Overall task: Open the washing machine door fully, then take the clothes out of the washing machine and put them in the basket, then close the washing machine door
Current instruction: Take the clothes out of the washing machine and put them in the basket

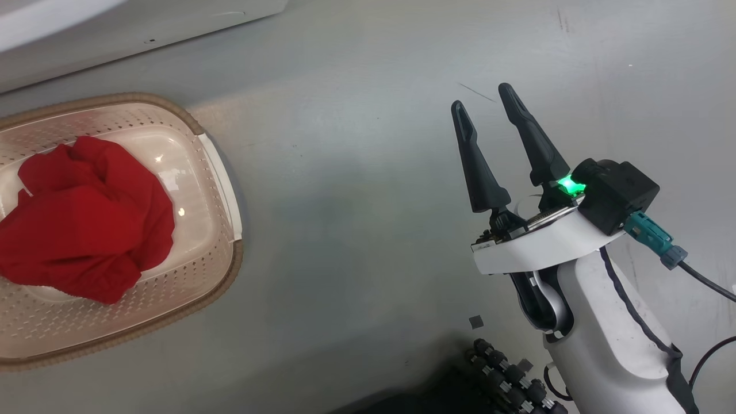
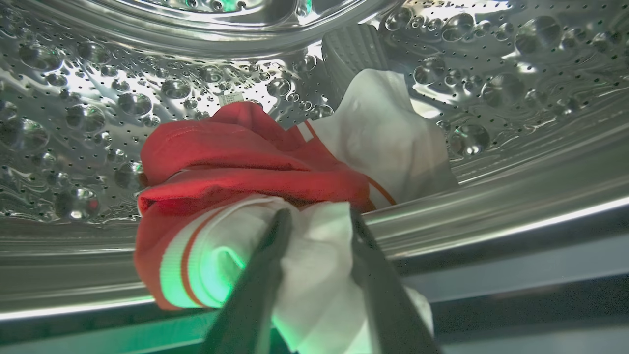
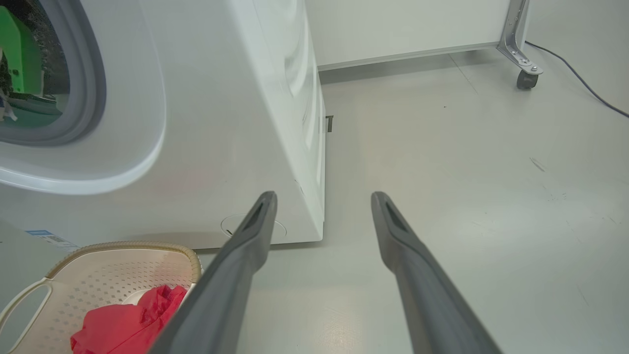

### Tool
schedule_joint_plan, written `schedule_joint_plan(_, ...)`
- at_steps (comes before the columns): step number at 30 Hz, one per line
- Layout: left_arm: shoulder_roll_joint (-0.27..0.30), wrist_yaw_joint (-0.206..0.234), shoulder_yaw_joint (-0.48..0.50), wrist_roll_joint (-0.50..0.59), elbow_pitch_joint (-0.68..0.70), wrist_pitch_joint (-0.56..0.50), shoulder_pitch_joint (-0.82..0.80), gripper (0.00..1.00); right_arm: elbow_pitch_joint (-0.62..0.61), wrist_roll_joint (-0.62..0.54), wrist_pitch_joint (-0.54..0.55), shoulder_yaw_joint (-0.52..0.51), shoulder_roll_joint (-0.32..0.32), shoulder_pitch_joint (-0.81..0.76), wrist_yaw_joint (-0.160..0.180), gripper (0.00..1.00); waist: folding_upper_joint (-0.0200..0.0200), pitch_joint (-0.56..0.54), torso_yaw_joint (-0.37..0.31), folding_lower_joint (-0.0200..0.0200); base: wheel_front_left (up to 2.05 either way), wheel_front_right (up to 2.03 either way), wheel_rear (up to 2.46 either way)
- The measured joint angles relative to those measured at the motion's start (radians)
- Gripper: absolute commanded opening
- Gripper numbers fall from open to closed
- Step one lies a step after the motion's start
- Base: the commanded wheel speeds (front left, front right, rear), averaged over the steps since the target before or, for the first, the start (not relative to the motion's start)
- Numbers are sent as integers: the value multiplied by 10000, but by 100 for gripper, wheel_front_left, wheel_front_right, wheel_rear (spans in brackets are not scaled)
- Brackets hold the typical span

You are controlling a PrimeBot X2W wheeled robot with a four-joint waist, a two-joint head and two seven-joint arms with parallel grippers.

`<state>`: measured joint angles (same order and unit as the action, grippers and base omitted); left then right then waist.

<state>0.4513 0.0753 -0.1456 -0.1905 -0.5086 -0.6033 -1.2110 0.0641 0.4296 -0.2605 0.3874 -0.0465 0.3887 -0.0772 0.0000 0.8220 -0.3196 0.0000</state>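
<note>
Plain red garment (image 1: 86, 224), brown-rimmed cream perforated basket (image 1: 198, 276), red-and-white jersey (image 2: 236, 162), dimpled silver drum (image 2: 73, 123).

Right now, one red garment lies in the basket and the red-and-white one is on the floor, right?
Not quite. The red garment does lie in the basket, but the red-and-white one is not on the floor: the left wrist view shows it inside the washing machine's steel drum.

Cream perforated plastic basket (image 1: 234, 261) on grey floor (image 1: 356, 201) before the white front-loading washing machine (image 3: 221, 123), holding a plain red garment (image 1: 86, 218). Right gripper (image 1: 482, 98) over floor to its right. Red-and-white jersey (image 2: 245, 162) in the perforated steel drum (image 2: 73, 123), between the fingers of the left gripper (image 2: 318, 219).
</note>
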Motion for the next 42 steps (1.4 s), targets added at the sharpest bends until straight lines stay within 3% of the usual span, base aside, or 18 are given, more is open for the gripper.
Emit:
schedule_joint_plan(11, -67, 4, -209, 113, 15, 109, -76, 0, 31, 2, 0, -2, -2, 160, -2, 100, 0, -13, 106, 0, 0, 0, 0)
schedule_joint_plan(20, -520, -10, -278, 61, 244, 823, -128, 0, 100, -134, 0, -265, -4, 190, -4, 100, 0, -115, 311, 0, 0, 0, 0)
schedule_joint_plan(30, -915, -19, -123, -272, 685, 2090, 45, 0, 242, -546, 0, -464, -6, 216, -8, 100, 0, -434, 709, 0, 0, 0, 0)
schedule_joint_plan(42, -1657, 2, 278, -825, 1285, 4088, 1513, 0, 468, -991, 0, -665, -21, 124, -44, 100, 0, -1026, 1154, 0, 0, 0, 0)
